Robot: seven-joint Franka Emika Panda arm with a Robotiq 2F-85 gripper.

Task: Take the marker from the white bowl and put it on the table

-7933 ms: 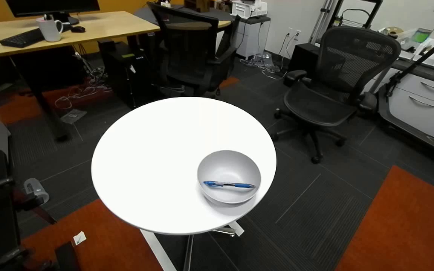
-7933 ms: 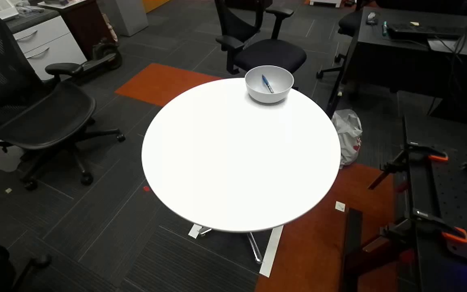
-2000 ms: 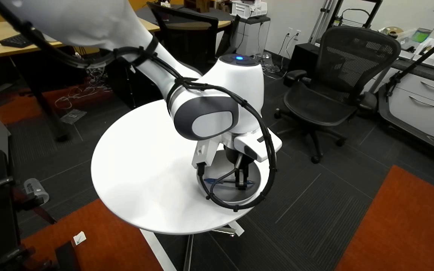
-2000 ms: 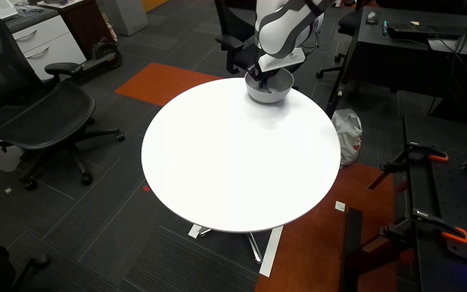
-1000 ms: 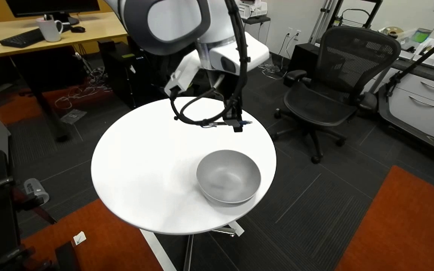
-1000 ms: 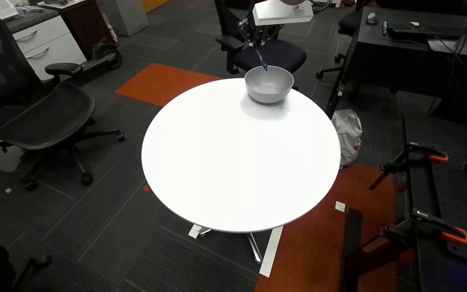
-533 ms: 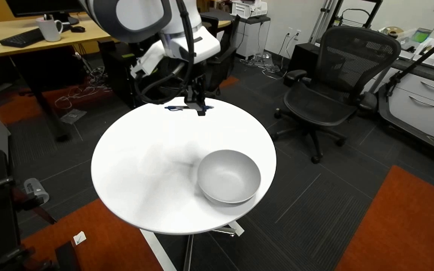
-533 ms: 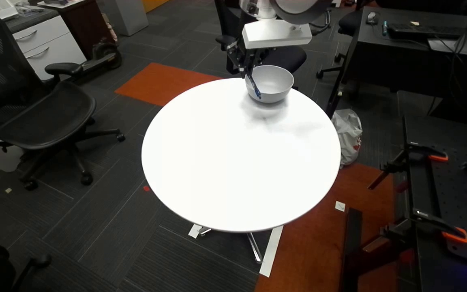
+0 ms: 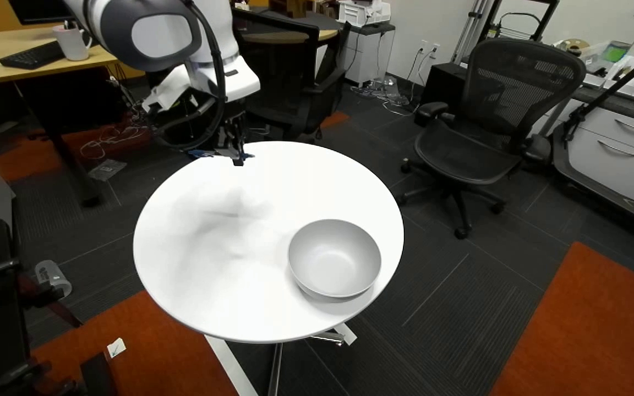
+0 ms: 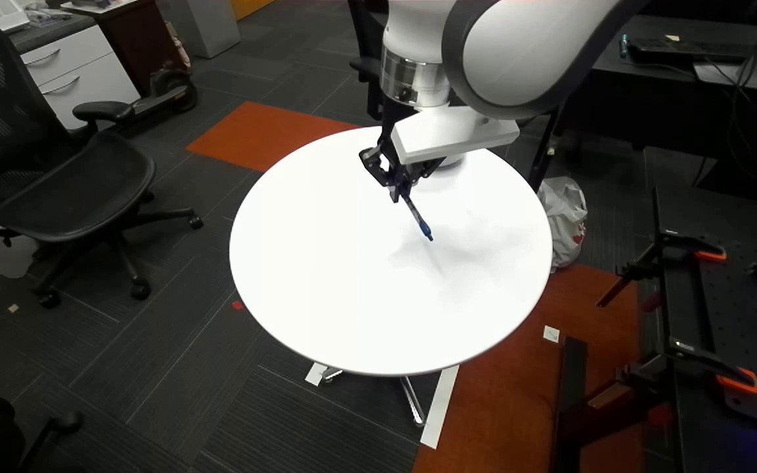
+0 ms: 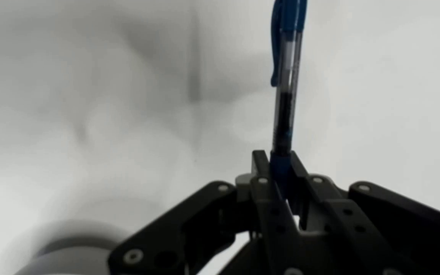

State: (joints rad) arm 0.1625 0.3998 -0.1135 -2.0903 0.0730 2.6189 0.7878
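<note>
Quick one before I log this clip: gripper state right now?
Gripper: closed, holding the marker above the table.

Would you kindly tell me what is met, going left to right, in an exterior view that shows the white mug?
White mug, small white slip, marker, white bowl, rightmost black mesh chair.
</note>
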